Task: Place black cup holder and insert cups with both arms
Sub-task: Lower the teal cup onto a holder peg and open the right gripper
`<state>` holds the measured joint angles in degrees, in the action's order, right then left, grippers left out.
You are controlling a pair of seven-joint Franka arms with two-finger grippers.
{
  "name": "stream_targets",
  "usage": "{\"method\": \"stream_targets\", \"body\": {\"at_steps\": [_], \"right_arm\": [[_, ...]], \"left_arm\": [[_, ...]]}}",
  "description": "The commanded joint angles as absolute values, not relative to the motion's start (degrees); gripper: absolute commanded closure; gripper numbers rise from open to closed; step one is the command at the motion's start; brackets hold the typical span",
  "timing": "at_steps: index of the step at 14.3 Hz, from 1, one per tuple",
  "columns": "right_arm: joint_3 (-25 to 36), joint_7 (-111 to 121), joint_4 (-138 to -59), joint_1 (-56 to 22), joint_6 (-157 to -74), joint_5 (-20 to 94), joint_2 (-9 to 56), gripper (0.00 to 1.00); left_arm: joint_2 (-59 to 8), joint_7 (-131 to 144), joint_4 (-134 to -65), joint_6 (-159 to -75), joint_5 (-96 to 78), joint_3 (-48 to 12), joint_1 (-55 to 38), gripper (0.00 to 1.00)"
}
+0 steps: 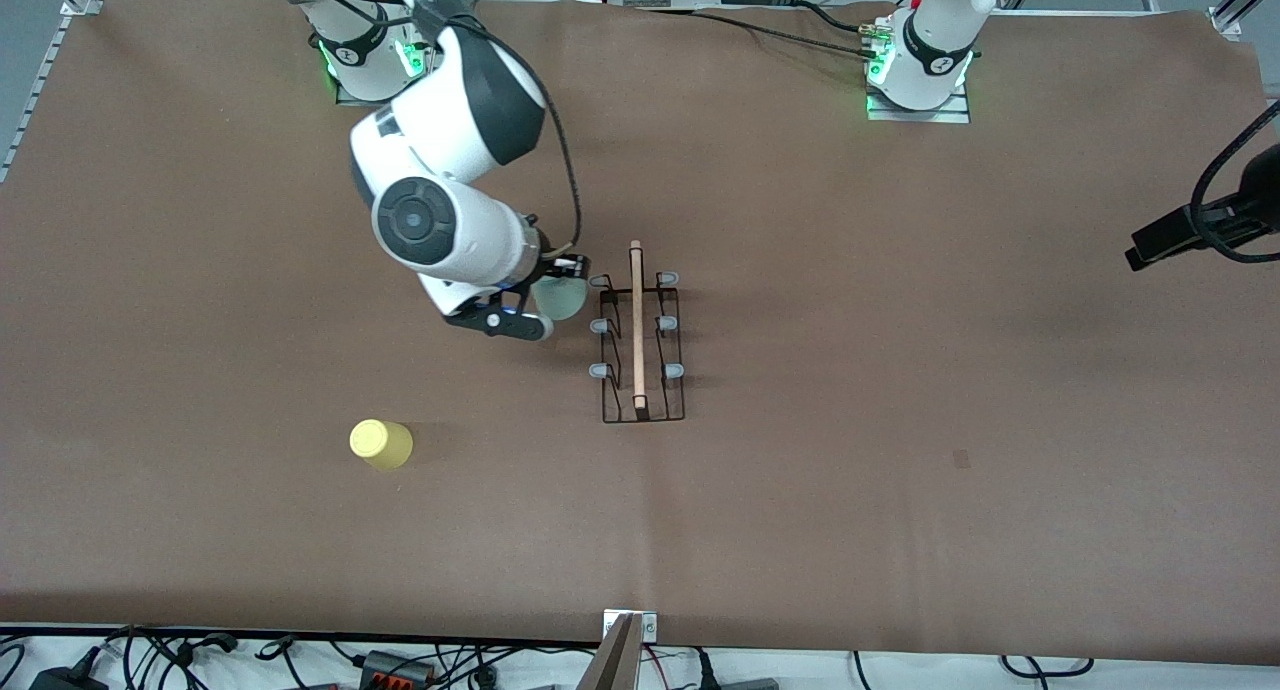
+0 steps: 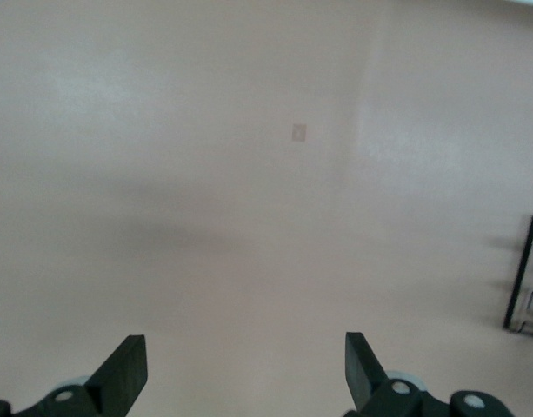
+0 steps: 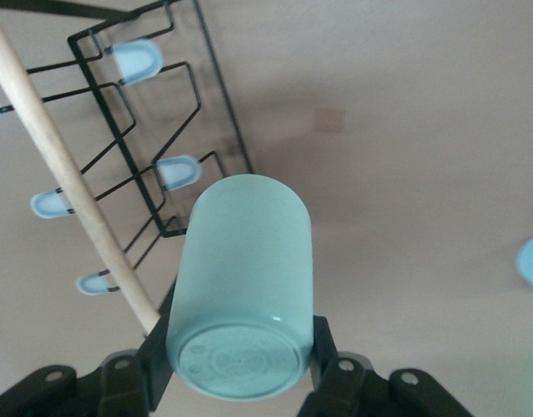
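Your right gripper (image 1: pixel 545 288) is clamped on one pale green plastic tumbler (image 3: pixel 243 300), holding it in the air beside the end of the black wire cup holder (image 1: pixel 640 342) that lies toward the robots' edge of the brown tabletop (image 1: pixel 900 420); that single rack sits near the table's middle with its six grey-blue-tipped pegs bare. One yellow plastic tumbler (image 1: pixel 381 443) stands nearer the front camera's edge, toward the right arm's end. Your left gripper (image 2: pixel 246 373) waits with fingers spread wide over bare tabletop.
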<state>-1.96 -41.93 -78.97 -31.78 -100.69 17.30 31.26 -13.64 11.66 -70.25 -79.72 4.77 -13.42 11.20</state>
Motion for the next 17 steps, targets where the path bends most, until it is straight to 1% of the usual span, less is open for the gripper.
{"method": "stream_targets", "body": {"at_steps": [1, 8, 9, 10, 11, 12, 13, 14, 16, 17], "right_arm": [[-1.4, -43.9, -77.7, -33.3, -101.7, 19.0, 33.1, 0.73], [-1.4, -44.0, -77.7, -35.2, -102.6, 21.1, 36.5, 0.72], [-1.4, -43.9, -77.7, -35.2, -102.6, 21.0, 36.7, 0.7], [-1.4, -43.9, -77.7, -35.2, -102.5, 20.8, 37.2, 0.62], [-1.3, -44.0, -77.7, -35.2, -102.6, 20.8, 37.4, 0.08], [-1.1, -44.1, -77.6, -35.1, -102.5, 20.9, 37.4, 0.0], [-0.9, -44.6, -77.3, -34.8, -102.5, 20.9, 37.0, 0.0], [-0.8, -46.2, -76.5, -34.5, -102.4, 20.9, 36.7, 0.0], [0.1, -48.2, -73.6, -33.5, -101.5, 20.5, 36.7, 0.0], [1.8, -48.5, -72.8, -33.2, -101.5, 20.4, 36.6, 0.0]], "left_arm": [[-13.8, 9.7, -71.1, -80.0, 5.4, -14.7, 10.3, 0.0], [-13.7, 9.5, -70.8, -80.9, 5.0, -14.4, 11.0, 0.0], [-13.0, 9.8, -71.2, -82.1, 4.7, -14.1, 11.0, 0.0], [-10.9, 9.8, -74.0, -83.7, 4.7, -12.5, 10.2, 0.0], [-6.0, 9.8, -81.9, -87.2, 4.6, -9.3, 8.5, 0.0], [-1.7, 9.7, -89.7, -91.3, 4.2, -8.0, 7.3, 0.0], [0.4, 9.8, -95.0, -93.8, 4.0, -7.7, 7.6, 0.0], [0.7, 9.6, -95.9, -94.1, 3.2, -7.6, 8.3, 0.0], [0.5, 9.6, -95.0, -95.5, 2.5, -7.6, 8.5, 0.0], [0.4, 9.8, -94.4, -97.2, 2.5, -7.8, 8.4, 0.0]]}}
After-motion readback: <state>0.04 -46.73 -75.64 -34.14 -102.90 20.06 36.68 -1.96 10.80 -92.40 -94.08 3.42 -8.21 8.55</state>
